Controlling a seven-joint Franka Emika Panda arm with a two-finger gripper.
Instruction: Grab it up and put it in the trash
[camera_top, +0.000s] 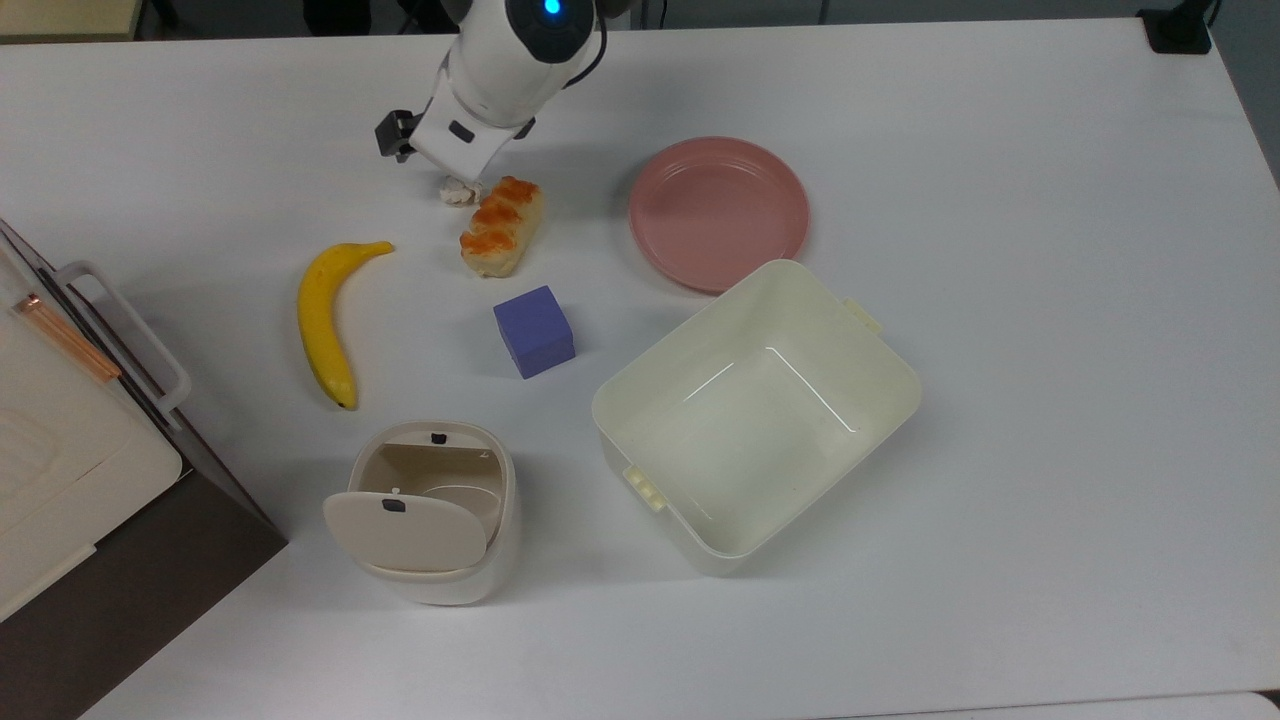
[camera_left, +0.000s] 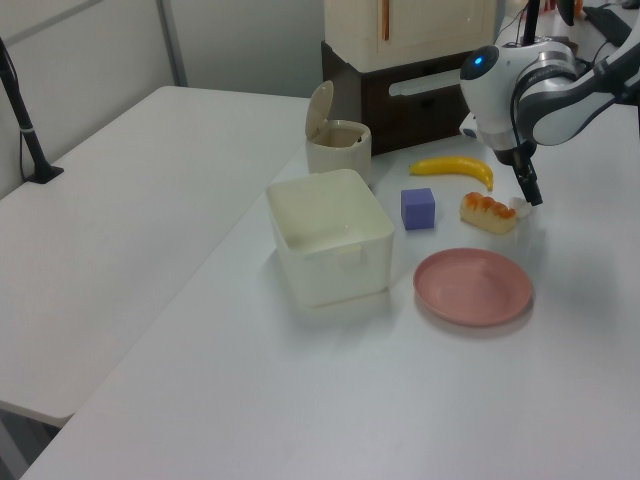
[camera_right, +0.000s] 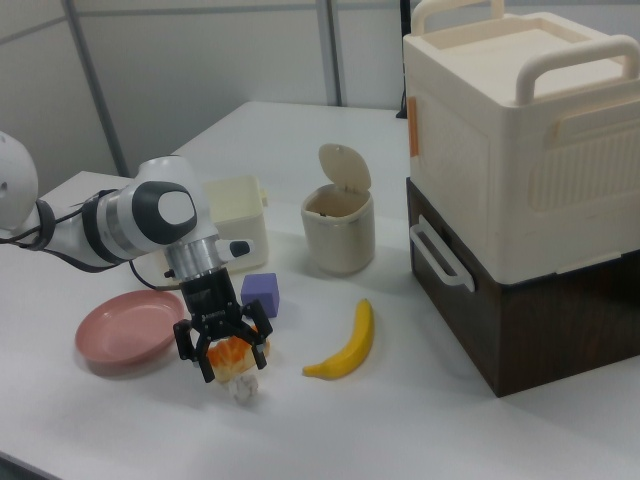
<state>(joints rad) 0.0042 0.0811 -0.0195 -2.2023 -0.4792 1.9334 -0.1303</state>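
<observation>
White table (camera_top: 1000, 150): paper wad (camera_right: 245, 389) below gripper (camera_right: 222, 362)
</observation>
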